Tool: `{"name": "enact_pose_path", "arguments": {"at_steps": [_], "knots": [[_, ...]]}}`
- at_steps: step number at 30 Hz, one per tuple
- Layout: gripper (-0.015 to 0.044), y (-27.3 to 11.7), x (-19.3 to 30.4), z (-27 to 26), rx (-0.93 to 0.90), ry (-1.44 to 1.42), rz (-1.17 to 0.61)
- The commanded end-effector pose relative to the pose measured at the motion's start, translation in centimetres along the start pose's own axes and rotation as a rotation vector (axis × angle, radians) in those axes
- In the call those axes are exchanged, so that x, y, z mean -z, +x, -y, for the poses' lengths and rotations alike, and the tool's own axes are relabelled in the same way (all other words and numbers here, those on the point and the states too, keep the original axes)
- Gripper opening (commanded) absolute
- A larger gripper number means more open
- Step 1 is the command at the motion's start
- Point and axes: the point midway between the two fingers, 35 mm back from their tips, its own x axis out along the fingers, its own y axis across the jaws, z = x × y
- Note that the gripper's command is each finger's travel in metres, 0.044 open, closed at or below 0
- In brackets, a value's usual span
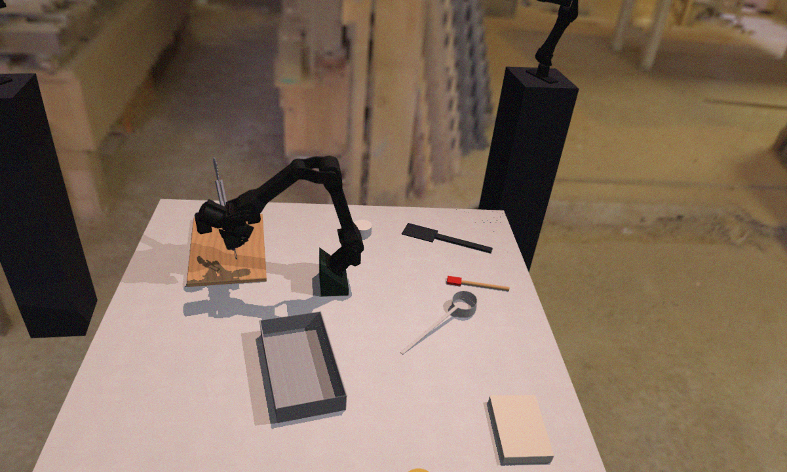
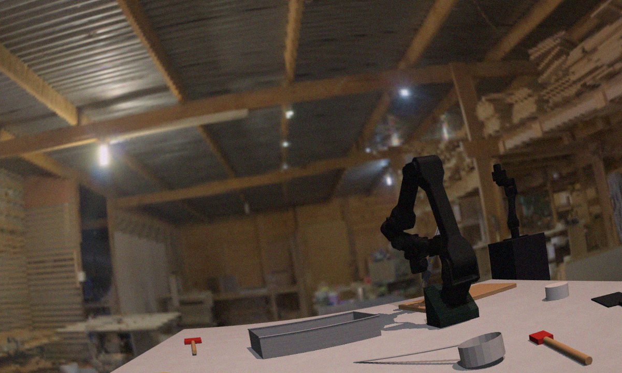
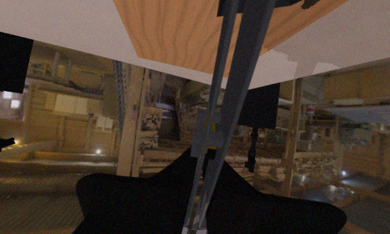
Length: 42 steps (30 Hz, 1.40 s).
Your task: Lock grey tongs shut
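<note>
My gripper (image 1: 236,236) (image 3: 201,147) is shut on the grey tongs (image 1: 220,191) (image 3: 238,71) and holds them over the wooden board (image 1: 255,261) (image 2: 493,288) (image 3: 169,32). The tongs stand steeply, slightly tilted, with the ribbed tips up in the top view and a thin lower end pointing down towards the board. Their arms lie close together, with a narrow gap in the wrist view. Whether the lock has caught is hidden. The grey roasting tin (image 1: 310,408) (image 2: 317,342) stands apart from them, with no tongs across it.
A round grey pan (image 1: 465,312) (image 2: 484,355), a red-headed tool (image 1: 453,280) (image 2: 540,337), a black spatula (image 1: 419,232), a white cylinder (image 1: 363,230) (image 2: 557,292) and a beige block (image 1: 519,425) are on the table. Another red-headed tool (image 2: 192,341) shows in the exterior view.
</note>
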Motion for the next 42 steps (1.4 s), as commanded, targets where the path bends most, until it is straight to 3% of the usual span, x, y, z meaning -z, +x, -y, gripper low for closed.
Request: {"name": "enact_pose_path", "arguments": {"at_steps": [1,18,42], "knots": [[-0.0150,-0.1,0.4,0.0,-0.001,0.004,-0.011],[-0.0150,0.0,0.4,0.1,0.000,0.000,0.007],[-0.0150,3.0,0.6,2.4,0.014,-0.049,0.443]]}}
